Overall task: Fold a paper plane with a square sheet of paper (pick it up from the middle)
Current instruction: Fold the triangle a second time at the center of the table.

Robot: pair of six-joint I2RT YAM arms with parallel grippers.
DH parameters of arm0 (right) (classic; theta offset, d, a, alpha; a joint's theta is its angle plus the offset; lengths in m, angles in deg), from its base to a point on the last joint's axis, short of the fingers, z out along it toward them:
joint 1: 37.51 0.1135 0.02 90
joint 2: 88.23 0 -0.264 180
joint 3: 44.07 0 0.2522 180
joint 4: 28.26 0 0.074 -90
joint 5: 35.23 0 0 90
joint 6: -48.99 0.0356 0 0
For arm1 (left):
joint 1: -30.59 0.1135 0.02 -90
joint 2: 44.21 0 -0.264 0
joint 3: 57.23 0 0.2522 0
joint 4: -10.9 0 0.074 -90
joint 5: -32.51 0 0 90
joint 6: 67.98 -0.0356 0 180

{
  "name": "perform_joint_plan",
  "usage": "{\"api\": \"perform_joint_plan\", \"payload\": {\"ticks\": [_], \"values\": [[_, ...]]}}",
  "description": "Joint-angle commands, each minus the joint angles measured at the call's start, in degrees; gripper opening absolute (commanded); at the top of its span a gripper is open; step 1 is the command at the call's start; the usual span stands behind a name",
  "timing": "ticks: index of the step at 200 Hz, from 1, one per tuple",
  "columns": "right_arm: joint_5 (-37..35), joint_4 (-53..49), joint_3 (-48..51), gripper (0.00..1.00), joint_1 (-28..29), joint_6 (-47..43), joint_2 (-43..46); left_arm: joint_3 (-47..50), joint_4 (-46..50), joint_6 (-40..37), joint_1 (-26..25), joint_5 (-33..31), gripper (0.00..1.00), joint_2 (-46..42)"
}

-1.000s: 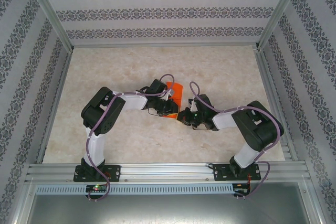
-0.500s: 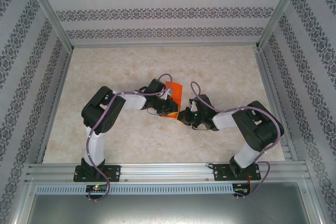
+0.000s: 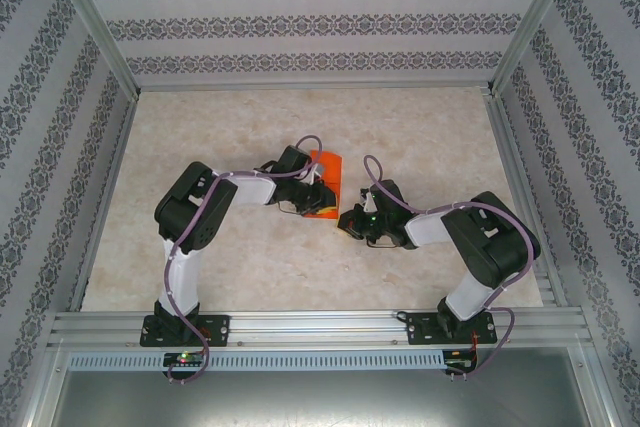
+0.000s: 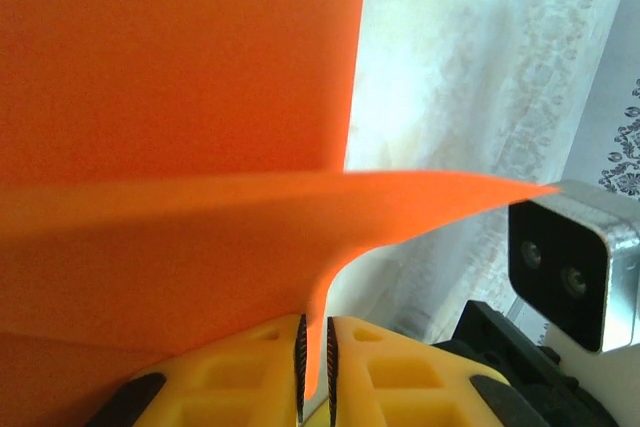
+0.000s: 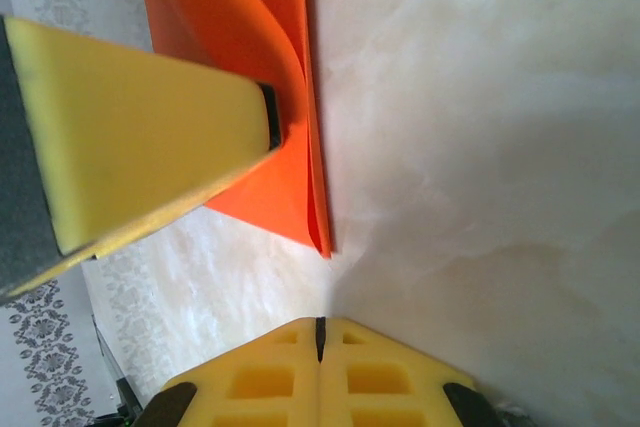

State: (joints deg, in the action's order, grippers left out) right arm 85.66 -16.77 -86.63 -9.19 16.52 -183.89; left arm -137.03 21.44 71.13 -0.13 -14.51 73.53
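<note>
Left wrist view: left gripper (image 4: 314,352) pinches the bright orange paper sheet (image 4: 170,117) between 2 pads (image 4: 250,372), holding a flap up for folding; right gripper (image 5: 320,332) (closed, empty) sits beside its corner.

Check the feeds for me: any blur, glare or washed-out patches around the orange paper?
Top external: evenly lit, sharp, orange paper partly hidden behind the left arm. Left wrist: paper close and soft, wall beyond washed out, left pincer pads crisp. Right wrist: left pincer's finger blurred up close, table bright at top, shaded lower right.
</note>
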Motion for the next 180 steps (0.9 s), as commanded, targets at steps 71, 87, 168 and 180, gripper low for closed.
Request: {"api": "perform_joint_plan", "payload": {"ticks": [71,87,168,180], "values": [[-4.9,-1.4,-0.5,0.0,-2.8,-0.3,3.5,-1.2,5.1,-2.6,1.4,-2.4,0.18,4.4],[-5.2,-0.8,-1.7,0.0,-3.4,0.2,3.4,-0.9,4.6,-2.2,1.4,-2.1,0.18,4.1],[-0.5,2.1,-6.5,0.0,-2.9,3.4,-3.3,1.4,-4.0,5.9,2.1,1.9,0.18,4.3],[-0.4,1.8,-6.7,0.0,-2.8,3.4,-3.7,1.8,-4.9,7.0,2.3,2.3,0.18,4.1]]}}
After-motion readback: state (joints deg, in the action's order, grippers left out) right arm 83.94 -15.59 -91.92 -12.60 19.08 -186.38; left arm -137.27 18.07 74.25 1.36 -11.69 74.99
